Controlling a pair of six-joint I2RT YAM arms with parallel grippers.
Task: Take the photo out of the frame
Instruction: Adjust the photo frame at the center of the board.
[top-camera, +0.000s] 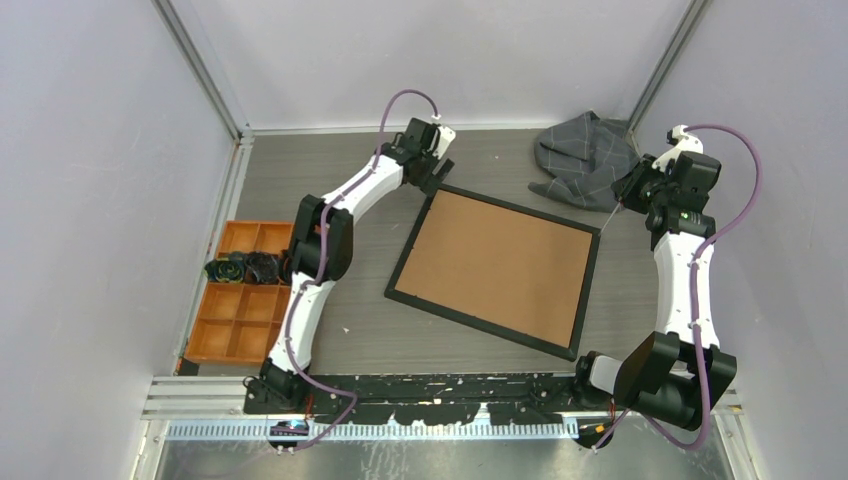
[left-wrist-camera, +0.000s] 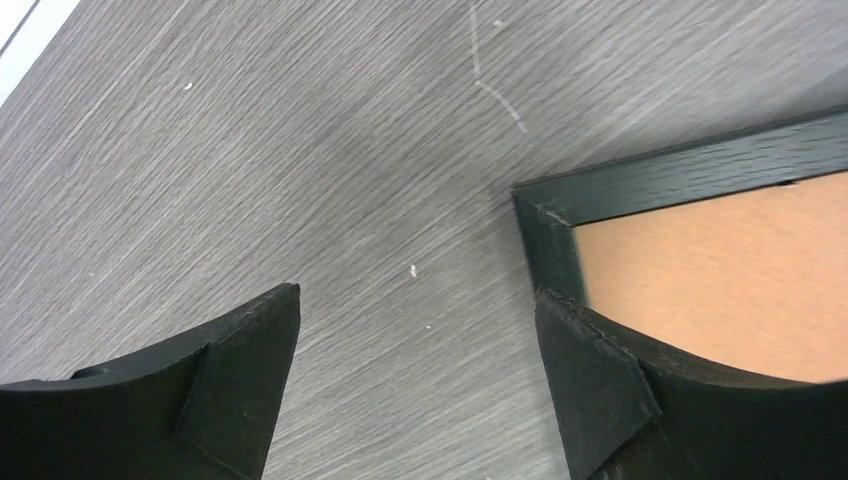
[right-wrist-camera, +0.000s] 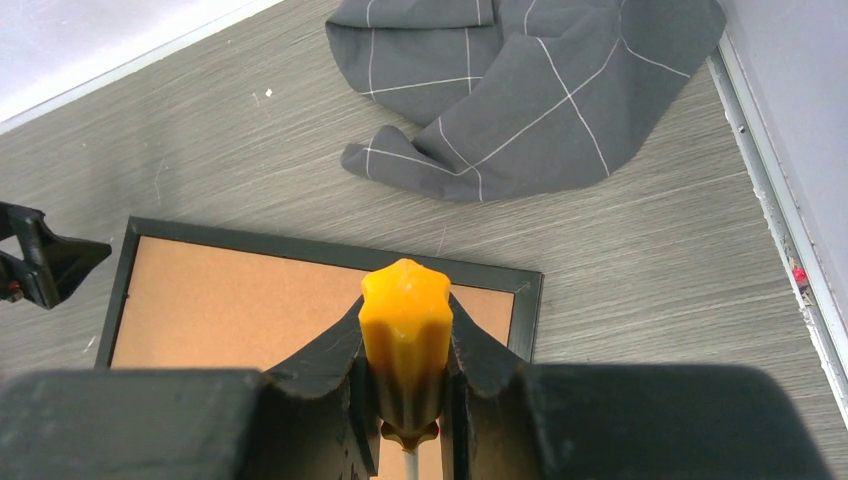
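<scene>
Firstly, left gripper (left-wrist-camera: 415, 325) — jaws spread wide, nothing between them. It hangs over the far-left corner of the frame (left-wrist-camera: 680, 170). One finger (left-wrist-camera: 590, 380) overlaps the black border there and the other is over bare table (top-camera: 355, 330); whether either touches cannot be told.

Right gripper (right-wrist-camera: 405, 375) — clenched on a screwdriver (right-wrist-camera: 405, 300), its orange-yellow handle upright between the jaws with a thin metal shaft below. It sits over the frame's far-right corner.

Frame — flat on the table between the two arms, turned slightly askew, back side up. The brown backing board (top-camera: 495, 265) fills the thin black border and appears seated in it.

Photo — not visible in any view (only the board's brown surface shows).

Grey cloth (top-camera: 585, 155) with thin pale lines — crumpled at the far right of the table, just beyond the frame's far-right corner and apart from it.

Orange compartment tray (top-camera: 240, 335) — at the table's left edge, well apart from the frame. Dark items (top-camera: 245, 268) lie in its middle row, too small to identify.
</scene>
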